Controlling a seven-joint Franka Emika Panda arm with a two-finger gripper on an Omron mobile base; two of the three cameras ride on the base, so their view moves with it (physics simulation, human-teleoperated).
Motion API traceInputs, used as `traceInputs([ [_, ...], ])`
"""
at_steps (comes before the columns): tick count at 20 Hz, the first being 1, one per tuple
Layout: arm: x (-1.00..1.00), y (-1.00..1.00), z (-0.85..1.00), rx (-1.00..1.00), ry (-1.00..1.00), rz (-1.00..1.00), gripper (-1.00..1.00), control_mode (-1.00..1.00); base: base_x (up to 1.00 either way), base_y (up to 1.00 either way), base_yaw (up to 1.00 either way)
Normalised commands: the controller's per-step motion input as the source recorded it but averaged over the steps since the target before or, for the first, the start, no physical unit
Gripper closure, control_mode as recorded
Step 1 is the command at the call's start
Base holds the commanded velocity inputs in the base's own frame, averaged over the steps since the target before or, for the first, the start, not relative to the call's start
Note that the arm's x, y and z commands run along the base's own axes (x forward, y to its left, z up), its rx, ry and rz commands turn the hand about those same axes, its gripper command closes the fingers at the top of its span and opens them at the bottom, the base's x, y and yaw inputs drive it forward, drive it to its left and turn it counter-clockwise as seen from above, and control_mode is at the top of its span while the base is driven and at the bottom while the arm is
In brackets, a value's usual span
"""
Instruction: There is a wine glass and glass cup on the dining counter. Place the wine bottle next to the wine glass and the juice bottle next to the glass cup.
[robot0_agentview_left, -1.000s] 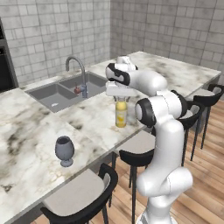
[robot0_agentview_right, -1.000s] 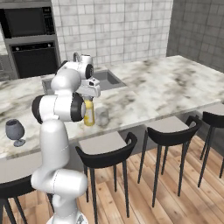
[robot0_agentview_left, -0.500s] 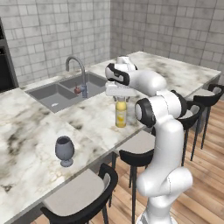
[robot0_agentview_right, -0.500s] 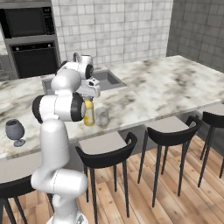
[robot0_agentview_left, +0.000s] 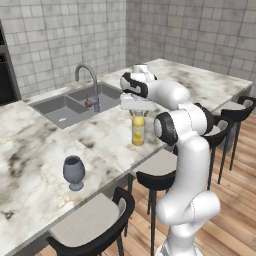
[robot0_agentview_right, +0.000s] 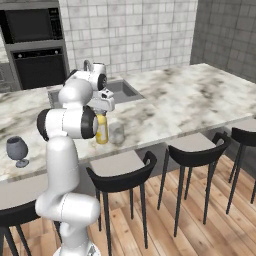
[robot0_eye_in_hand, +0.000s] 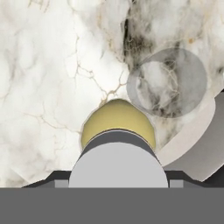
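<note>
The hand (robot0_agentview_left: 138, 111) is sitting over the juice bottle (robot0_agentview_left: 138, 131), its cap showing between the fingers; whether it is gripping is unclear. The bottle is standing on the counter (robot0_agentview_left: 30, 145), just beside the glass cup (robot0_eye_in_hand: 168, 83).

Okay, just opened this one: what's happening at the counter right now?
The white arm reaches over the dining counter with its gripper at the cap of the juice bottle, which stands upright on the marble near the stool-side edge. The glass cup stands right beside the bottle, a small gap between them in the hand view. Whether the fingers are clamped on the cap can't be told. The wine glass stands alone farther along the counter, with no wine bottle beside it.
</note>
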Motion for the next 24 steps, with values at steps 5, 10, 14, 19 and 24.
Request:
traceInputs([
  [5,0.0,0.0,-0.32,0.0,0.0,0.0,-1.0,-1.0,0.0,0.0,0.0],
  [10,0.0,0.01,-0.04,0.0,0.0,0.0,-1.0,-1.0,0.0,0.0,0.0],
  [14,-0.02,0.0,0.0,0.0,0.0,0.0,-1.0,-1.0,0.0,0.0,0.0],
  [19,-0.04,0.06,0.05,0.0,-0.03,0.0,-1.0,-1.0,0.0,0.0,0.0],
  [24,-0.11,0.13,0.26,0.0,-0.08,0.0,-1.0,-1.0,0.0,0.0,0.0],
])
